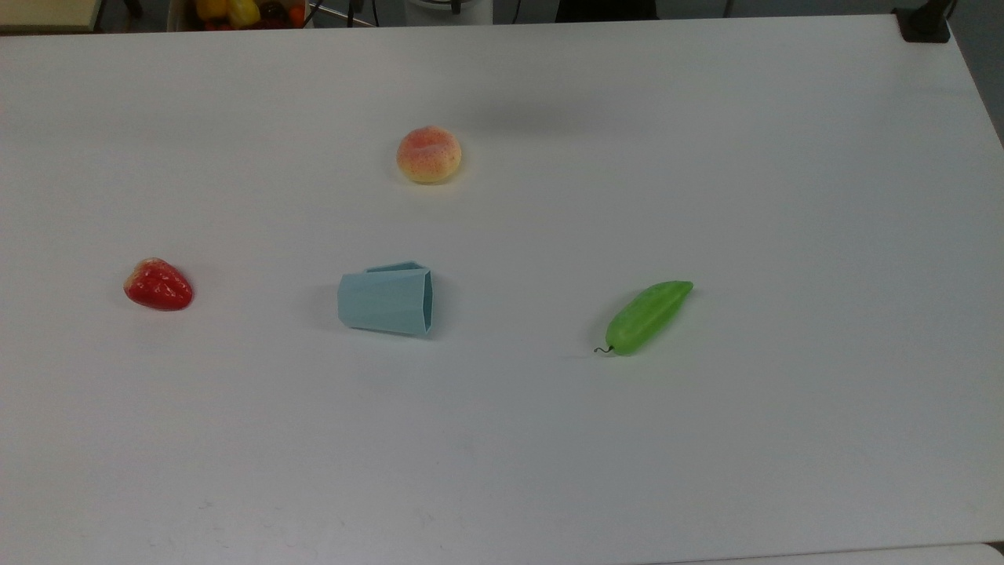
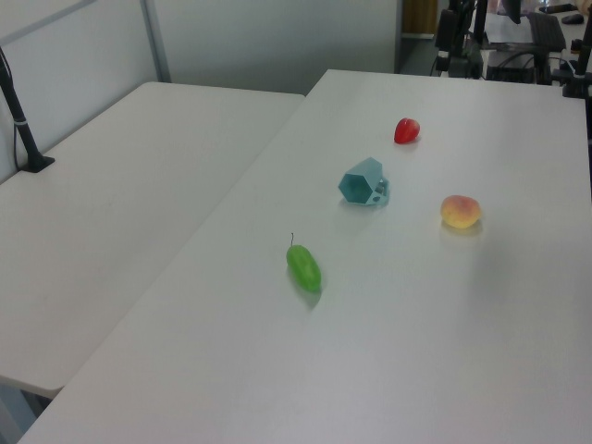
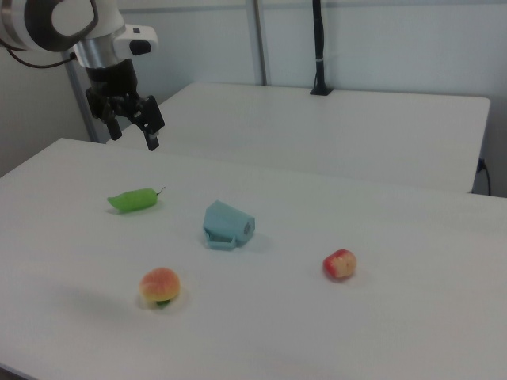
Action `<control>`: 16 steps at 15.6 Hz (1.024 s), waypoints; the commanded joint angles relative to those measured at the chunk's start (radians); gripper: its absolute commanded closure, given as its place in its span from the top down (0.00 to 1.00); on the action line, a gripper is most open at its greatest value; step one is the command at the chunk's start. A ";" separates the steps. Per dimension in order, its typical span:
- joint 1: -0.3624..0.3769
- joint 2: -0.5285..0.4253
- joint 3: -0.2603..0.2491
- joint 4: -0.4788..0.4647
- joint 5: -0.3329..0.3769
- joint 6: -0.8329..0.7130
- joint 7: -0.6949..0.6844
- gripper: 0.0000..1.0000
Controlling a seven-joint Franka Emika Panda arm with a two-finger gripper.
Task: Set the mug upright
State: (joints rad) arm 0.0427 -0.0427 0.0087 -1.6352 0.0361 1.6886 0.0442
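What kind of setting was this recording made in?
Probably a robotics lab or office: plain white tables, a robot arm with its claw open above one, and toy props, a mug, peach and strawberry, spread out.

A lab: white tables (image 2: 139,185), partition walls (image 3: 380,39), a mounted robot arm (image 3: 71,24)

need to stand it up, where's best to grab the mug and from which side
Probably the rim wall at the open mouth, from above. The mug lies on its side, mouth toward the top view's right, handle flat toward the peach; one finger inside and one outside should let it pivot upright.
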 commanded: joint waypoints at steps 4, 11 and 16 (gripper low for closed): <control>-0.012 0.001 -0.050 -0.003 0.011 0.025 -0.082 1.00; -0.012 0.010 -0.050 -0.002 0.013 0.022 -0.090 1.00; -0.012 0.010 -0.050 -0.002 0.013 0.023 -0.090 1.00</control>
State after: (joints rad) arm 0.0276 -0.0313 -0.0376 -1.6342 0.0361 1.6938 -0.0269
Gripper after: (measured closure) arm 0.000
